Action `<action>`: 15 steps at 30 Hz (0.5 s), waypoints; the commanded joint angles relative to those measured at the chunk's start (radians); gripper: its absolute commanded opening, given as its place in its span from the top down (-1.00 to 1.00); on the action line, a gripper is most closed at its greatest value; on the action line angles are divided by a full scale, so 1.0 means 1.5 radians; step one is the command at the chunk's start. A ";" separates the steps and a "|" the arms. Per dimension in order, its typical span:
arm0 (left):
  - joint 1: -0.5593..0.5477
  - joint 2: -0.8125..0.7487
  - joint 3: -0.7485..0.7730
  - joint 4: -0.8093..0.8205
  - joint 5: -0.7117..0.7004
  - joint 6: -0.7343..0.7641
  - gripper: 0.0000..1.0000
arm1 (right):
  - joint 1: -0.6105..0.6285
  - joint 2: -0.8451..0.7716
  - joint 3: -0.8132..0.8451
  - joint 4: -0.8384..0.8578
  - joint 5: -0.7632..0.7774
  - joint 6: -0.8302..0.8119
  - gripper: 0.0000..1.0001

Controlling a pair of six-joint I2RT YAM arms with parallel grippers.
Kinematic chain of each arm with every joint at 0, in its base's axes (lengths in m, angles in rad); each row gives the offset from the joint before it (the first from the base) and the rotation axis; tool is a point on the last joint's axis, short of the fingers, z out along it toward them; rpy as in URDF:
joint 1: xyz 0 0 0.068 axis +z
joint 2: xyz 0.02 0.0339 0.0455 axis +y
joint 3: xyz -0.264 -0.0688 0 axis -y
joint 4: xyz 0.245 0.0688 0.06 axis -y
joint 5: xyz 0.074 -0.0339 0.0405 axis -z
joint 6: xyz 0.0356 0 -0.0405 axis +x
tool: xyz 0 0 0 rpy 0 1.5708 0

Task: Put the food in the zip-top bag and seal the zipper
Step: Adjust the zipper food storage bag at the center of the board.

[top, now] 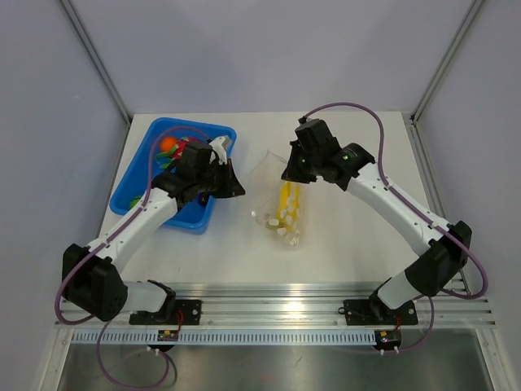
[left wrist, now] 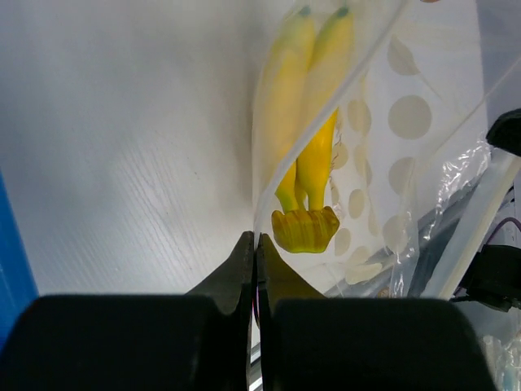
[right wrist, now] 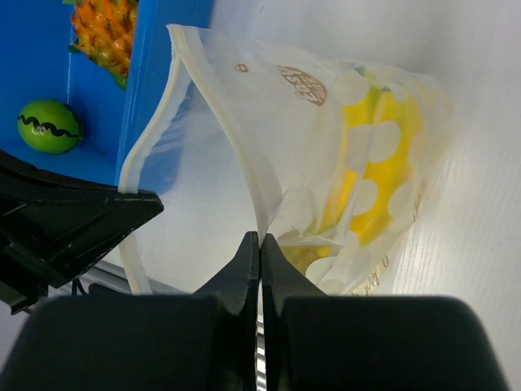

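I read left gripper [left wrist: 255,244] jaws together, pinching zip-top bag [right wrist: 326,138] rim; right gripper [right wrist: 260,244] likewise clamped on opposite lip. Bag spread between them, toy banana [left wrist: 285,106] inside, just ahead of fingertips. I judge film light, limp, slippery: hold zipper [right wrist: 221,114] strip, stiffest part.

table [top: 326,252] | left: bin [top: 195,125] | just right of bin: zip-top bag [top: 269,175] | in bag: banana [top: 286,199] | in bin, seemingly its far end: other food [top: 168,144]

zip-top bag [right wrist: 326,122] mouth gaping, banana [left wrist: 285,106] deep inside (blue bin [right wrist: 167,49] wall just beside)
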 commanded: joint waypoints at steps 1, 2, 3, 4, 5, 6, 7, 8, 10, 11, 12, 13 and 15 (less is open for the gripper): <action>0.000 -0.037 0.027 -0.019 -0.029 0.044 1.00 | 0.004 -0.016 -0.004 0.026 -0.012 -0.017 1.00; 0.000 -0.040 0.028 -0.025 -0.037 0.050 0.77 | 0.005 -0.018 -0.015 0.036 -0.021 -0.016 1.00; 0.001 -0.040 0.030 -0.041 -0.038 0.058 0.54 | 0.005 -0.020 -0.026 0.050 -0.026 -0.013 1.00; 0.003 -0.041 0.042 -0.054 -0.040 0.078 0.30 | 0.005 -0.021 -0.040 0.065 -0.048 -0.009 1.00; 0.005 -0.042 0.050 -0.068 -0.048 0.090 0.03 | 0.005 -0.022 -0.044 0.066 -0.048 -0.008 1.00; 0.008 -0.045 0.065 -0.103 -0.056 0.100 -0.12 | 0.005 -0.022 -0.045 0.065 -0.045 -0.010 1.00; 0.021 -0.049 0.087 -0.120 -0.059 0.118 -0.15 | 0.005 -0.022 -0.044 0.064 -0.043 -0.012 1.00; 0.031 -0.057 0.098 -0.143 -0.057 0.126 -0.23 | 0.005 -0.023 -0.044 0.063 -0.042 -0.012 1.00; 0.078 -0.088 0.115 -0.156 -0.041 0.140 -0.24 | 0.006 -0.024 -0.044 0.065 -0.044 -0.016 1.00; 0.099 -0.097 0.128 -0.160 -0.022 0.141 -0.29 | 0.006 -0.027 -0.043 0.065 -0.046 -0.016 1.00; 0.136 -0.115 0.133 -0.162 -0.017 0.144 -0.36 | 0.006 -0.026 -0.044 0.067 -0.050 -0.017 1.00; 0.153 -0.119 0.139 -0.162 -0.018 0.145 -0.38 | 0.006 -0.027 -0.045 0.069 -0.053 -0.018 1.00; 0.193 -0.116 0.159 -0.167 -0.038 0.146 -0.43 | 0.008 -0.030 -0.047 0.075 -0.064 -0.021 1.00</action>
